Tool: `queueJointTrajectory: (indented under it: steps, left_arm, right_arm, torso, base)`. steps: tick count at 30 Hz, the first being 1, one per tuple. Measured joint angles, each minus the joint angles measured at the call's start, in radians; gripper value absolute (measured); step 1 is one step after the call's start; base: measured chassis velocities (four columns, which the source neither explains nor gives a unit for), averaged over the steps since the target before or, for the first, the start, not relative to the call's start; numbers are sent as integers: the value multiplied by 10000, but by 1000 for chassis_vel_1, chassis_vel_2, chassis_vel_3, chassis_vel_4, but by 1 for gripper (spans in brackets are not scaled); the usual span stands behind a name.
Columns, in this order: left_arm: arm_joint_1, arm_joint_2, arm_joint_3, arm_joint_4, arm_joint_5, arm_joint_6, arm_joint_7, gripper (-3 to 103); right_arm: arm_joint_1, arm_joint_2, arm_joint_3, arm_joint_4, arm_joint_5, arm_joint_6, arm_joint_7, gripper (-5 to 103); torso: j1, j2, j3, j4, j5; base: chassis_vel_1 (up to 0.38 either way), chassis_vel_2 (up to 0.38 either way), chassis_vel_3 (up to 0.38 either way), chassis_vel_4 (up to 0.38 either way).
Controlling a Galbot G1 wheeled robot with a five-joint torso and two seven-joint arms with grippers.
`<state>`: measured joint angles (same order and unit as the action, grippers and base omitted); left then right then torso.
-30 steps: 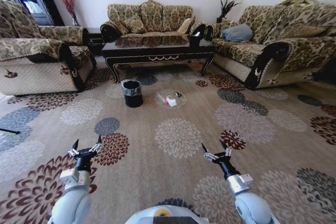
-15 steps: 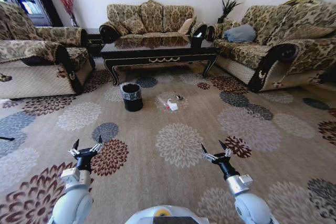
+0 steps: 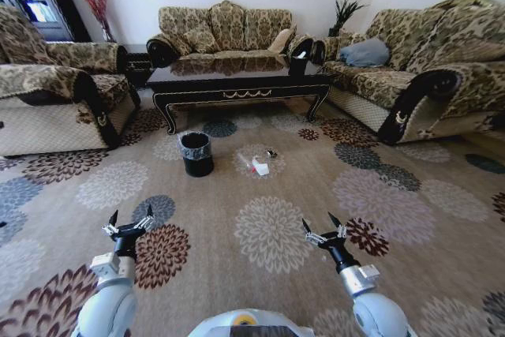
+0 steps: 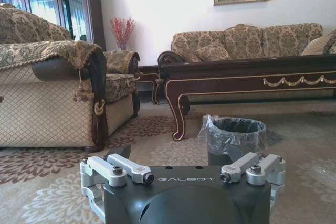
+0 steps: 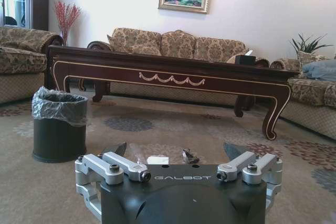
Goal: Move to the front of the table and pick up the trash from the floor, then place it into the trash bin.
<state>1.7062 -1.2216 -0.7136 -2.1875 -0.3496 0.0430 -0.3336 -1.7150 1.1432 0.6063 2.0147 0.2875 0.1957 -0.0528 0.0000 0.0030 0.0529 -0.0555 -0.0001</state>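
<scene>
Approach step: trash [image 3: 258, 166] on floor [image 3: 379, 219] ahead, right of trash bin [image 3: 196, 154], before table [image 3: 237, 84]. Left gripper [image 3: 129, 222], right gripper [image 3: 323, 230] both spread, empty. Next: close in, reach low.

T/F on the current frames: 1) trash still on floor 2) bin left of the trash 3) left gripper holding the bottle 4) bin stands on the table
1) The trash lies on the floor: true.
2) The trash bin stands to the robot's left of the trash: true.
3) False. The left gripper is open and empty, held low and well short of the trash, as is the right gripper.
4) False. The bin stands on the carpet in front of the table.
</scene>
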Motion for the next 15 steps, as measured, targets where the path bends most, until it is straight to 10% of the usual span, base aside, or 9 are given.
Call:
queueJointTrajectory:
  steps: [15]
  left_arm:
    - [57,-16,-18,-127,40,97,-24,100]
  right_arm:
    - [-57,9,-14,67,-24,4,-2,100]
  torso:
    - [0,4,2,1,0]
  base:
    - [-146,157,146,-154]
